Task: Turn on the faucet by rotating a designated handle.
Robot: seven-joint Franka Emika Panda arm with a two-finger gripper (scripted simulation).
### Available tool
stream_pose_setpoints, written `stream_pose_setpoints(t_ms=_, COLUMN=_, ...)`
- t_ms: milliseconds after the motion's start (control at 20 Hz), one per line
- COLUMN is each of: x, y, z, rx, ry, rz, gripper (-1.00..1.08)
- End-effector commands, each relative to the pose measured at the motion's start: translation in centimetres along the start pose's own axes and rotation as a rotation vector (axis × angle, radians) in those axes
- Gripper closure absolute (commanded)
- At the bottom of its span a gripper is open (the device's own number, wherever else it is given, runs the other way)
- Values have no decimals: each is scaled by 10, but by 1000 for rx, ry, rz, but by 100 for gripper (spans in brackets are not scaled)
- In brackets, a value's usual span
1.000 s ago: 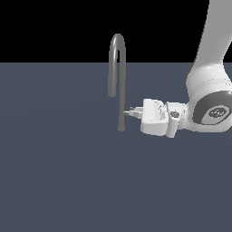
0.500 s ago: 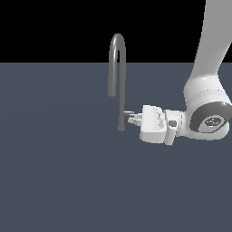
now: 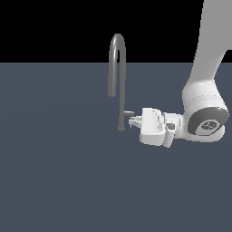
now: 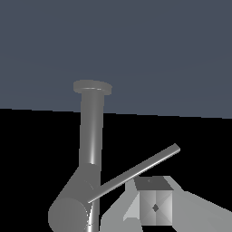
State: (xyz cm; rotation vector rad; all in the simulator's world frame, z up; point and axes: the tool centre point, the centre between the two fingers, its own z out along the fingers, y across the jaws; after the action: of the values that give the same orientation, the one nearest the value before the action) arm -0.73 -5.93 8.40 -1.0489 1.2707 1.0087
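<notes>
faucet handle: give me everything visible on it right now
The handle is a small thin grey metal-looking lever: a short horizontal stub off the faucet stem, low down near its base, pointing toward the exterior view's right. In the wrist view it shows as a slim straight rod. The end effector sits right at its tip; contact cannot be confirmed.

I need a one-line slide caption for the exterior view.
Robot gripper reaching the small handle on a tall grey faucet.
</notes>
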Motion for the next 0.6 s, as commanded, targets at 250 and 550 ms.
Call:
stream_pose_setpoints(t_ms=250, x=9, y=-10, z=0, rx=1, ry=-1, rz=-9, gripper=108)
stream_pose_setpoints(t_ms=550, x=29, y=-17, z=0, rx=4, ry=6, rz=13, gripper=108)
